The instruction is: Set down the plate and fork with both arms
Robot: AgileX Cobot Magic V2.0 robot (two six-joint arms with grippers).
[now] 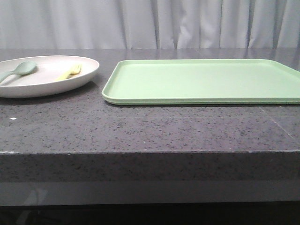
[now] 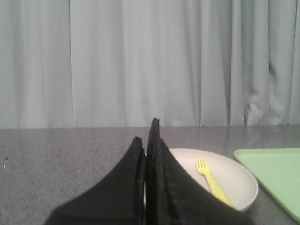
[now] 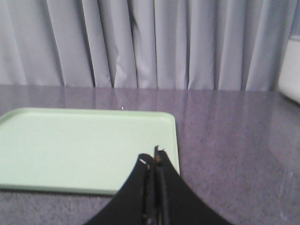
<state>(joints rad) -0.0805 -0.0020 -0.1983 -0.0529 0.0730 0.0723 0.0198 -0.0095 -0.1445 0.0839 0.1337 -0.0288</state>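
Note:
The cream-white plate (image 1: 56, 82) sits on the counter at the far left. The pale-yellow fork (image 1: 69, 72) lies in it, next to a grey-green spoon (image 1: 18, 70). In the left wrist view the plate (image 2: 239, 183) and fork (image 2: 211, 180) lie just beyond my left gripper (image 2: 147, 133), which is shut and empty. My right gripper (image 3: 152, 157) is shut and empty, short of the near right corner of the light-green tray (image 3: 70, 145). Neither gripper shows in the front view.
The light-green tray (image 1: 206, 79) lies flat on the dark speckled counter, right of the plate. The counter's front edge (image 1: 150, 152) runs across the front view. A grey curtain hangs behind. A white object (image 3: 290, 79) sits at the far right edge of the right wrist view.

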